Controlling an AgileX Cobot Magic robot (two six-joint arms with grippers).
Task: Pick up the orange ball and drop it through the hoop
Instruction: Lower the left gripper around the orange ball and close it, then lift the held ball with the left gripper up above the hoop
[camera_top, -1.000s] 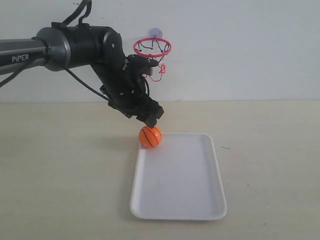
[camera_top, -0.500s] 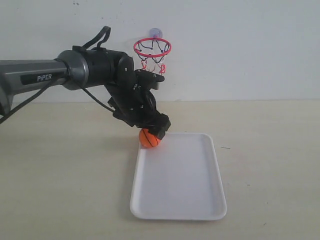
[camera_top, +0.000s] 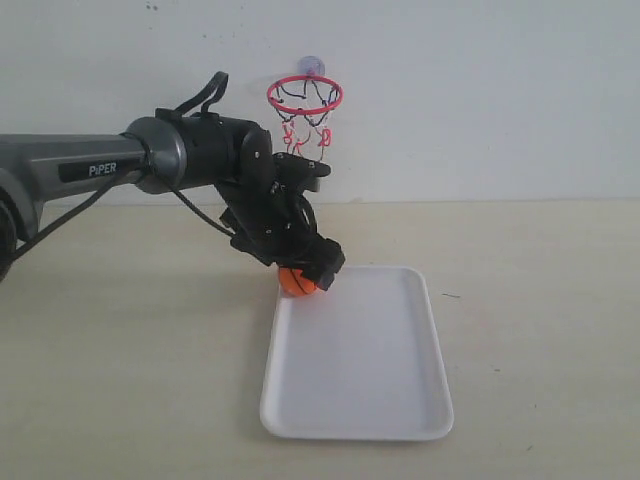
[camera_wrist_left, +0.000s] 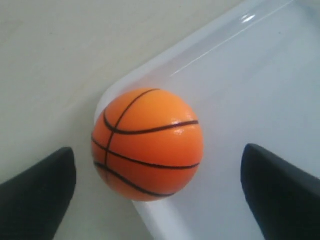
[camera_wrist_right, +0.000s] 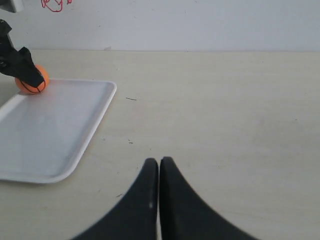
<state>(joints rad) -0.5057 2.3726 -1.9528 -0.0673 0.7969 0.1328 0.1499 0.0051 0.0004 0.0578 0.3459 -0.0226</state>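
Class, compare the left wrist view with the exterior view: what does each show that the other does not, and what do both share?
Only the left wrist view: two dark fingers on either side of the orange ball, with a clear gap at each side. Only the exterior view: the hoop on the wall, the left arm and the whole white tray. Both: the ball at a corner of the tray.
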